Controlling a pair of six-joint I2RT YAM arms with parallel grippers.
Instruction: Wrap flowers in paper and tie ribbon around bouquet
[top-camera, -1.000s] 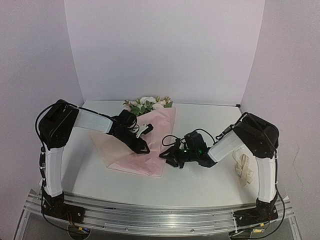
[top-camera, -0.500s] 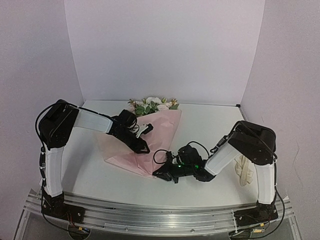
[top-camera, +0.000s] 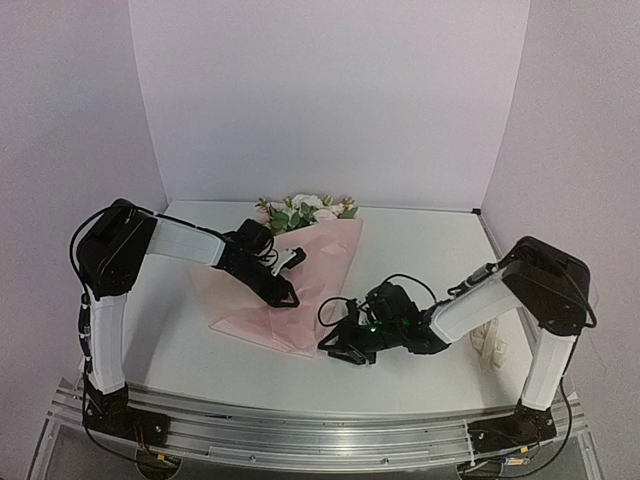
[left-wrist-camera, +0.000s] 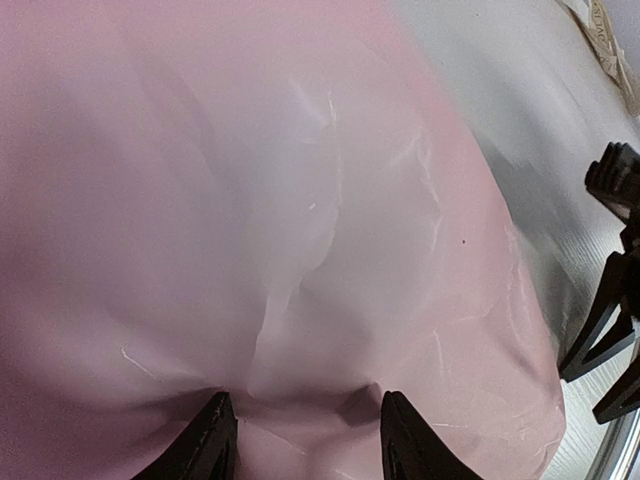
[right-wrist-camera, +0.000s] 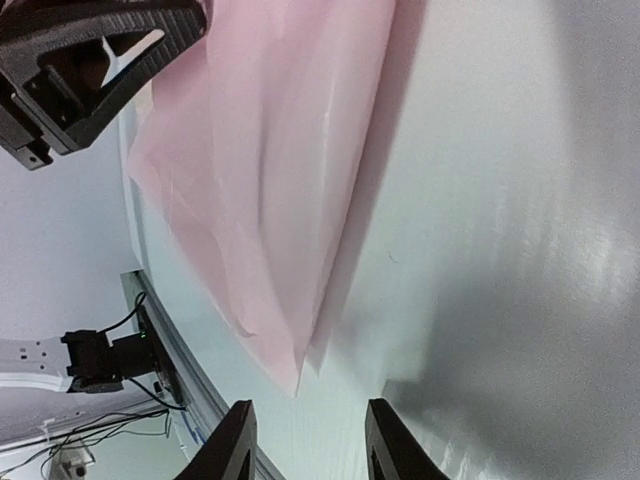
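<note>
Wrapped only loosely so far: flowers (top-camera: 305, 210) poking out at the far end near the back wall, with the paper (top-camera: 322, 268) folded over the stems into a rough cone tapering toward the near edge of the table (top-camera: 430, 250). Lies slantwise, a touch further right than a second ago, with the narrow tip dragged forward.

Pinned mid-length by the left gripper (top-camera: 287, 294): half spread, with the fingertips (left-wrist-camera: 212, 440) dug into the sheet and a pucker of paper humped between. Cannot tell whether clamping the bundle or merely pressing it down.

Just off the cone's near tip, the right gripper (top-camera: 340, 348): closed at that corner half a second back, now let go, backed off a little to the right, spread apart with nothing between.

Suggests the tug on the corner is only paused and the fold now depends on the left arm alone; may spring open if released.

Leaves the ribbon (top-camera: 488, 343) untouched, well apart at the right edge, partly behind the right forearm. Probably calls next for gripping the paper again.
</note>
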